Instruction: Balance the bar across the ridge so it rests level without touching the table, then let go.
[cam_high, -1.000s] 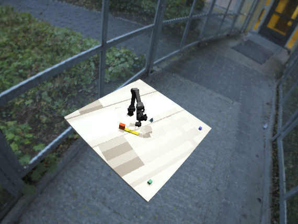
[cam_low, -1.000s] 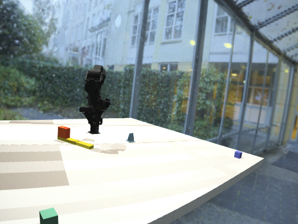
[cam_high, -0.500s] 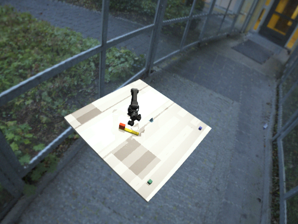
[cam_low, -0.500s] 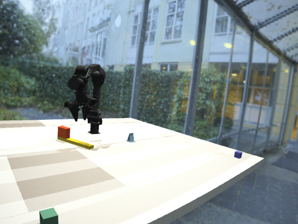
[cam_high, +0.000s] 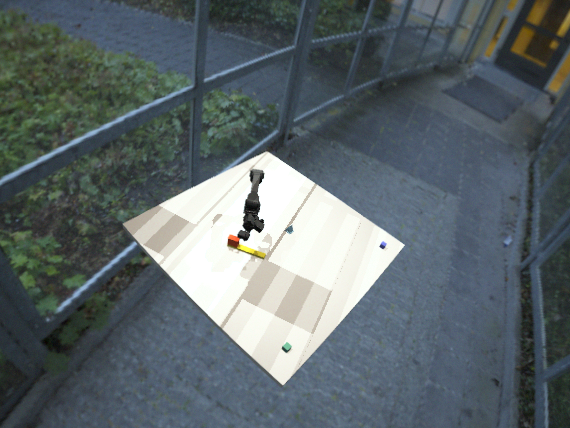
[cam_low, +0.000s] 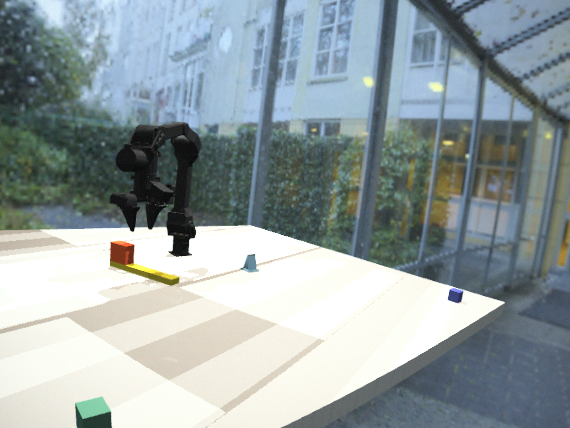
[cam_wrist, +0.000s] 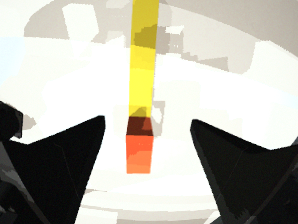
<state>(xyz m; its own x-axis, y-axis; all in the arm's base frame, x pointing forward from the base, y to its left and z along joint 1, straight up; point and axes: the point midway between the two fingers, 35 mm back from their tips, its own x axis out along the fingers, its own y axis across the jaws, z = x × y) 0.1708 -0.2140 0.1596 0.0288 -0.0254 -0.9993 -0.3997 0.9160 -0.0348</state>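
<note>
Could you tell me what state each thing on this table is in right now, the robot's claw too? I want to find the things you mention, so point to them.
Jaws (cam_high: 253, 231) (cam_low: 142, 230): open, nothing between them, above the table.
Bar (cam_high: 252, 251) (cam_low: 152, 273) (cam_wrist: 141, 85): yellow, lying on the table, not balanced.
Red block (cam_high: 233, 241) (cam_low: 121, 253) (cam_wrist: 139, 154): at one end of the bar.
Ridge (cam_high: 289, 229) (cam_low: 250, 263): standing, nothing on it.
Blue cube (cam_high: 383, 245) (cam_low: 455, 295): resting near a table corner.
Green cube (cam_high: 286, 346) (cam_low: 93, 414): resting near another corner.

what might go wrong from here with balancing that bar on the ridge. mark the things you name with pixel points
The red block (cam_high: 233, 241) (cam_low: 122, 253) (cam_wrist: 139, 154) sits at one end of the yellow bar (cam_high: 251, 251) (cam_low: 150, 273) (cam_wrist: 141, 85), so a balance point at mid-bar would probably tip toward that end. The ridge (cam_high: 289, 229) (cam_low: 250, 263) looks small beside the bar's length, so a slightly off placement could let one end touch the table (cam_high: 200, 260) (cam_low: 350, 300).
</note>
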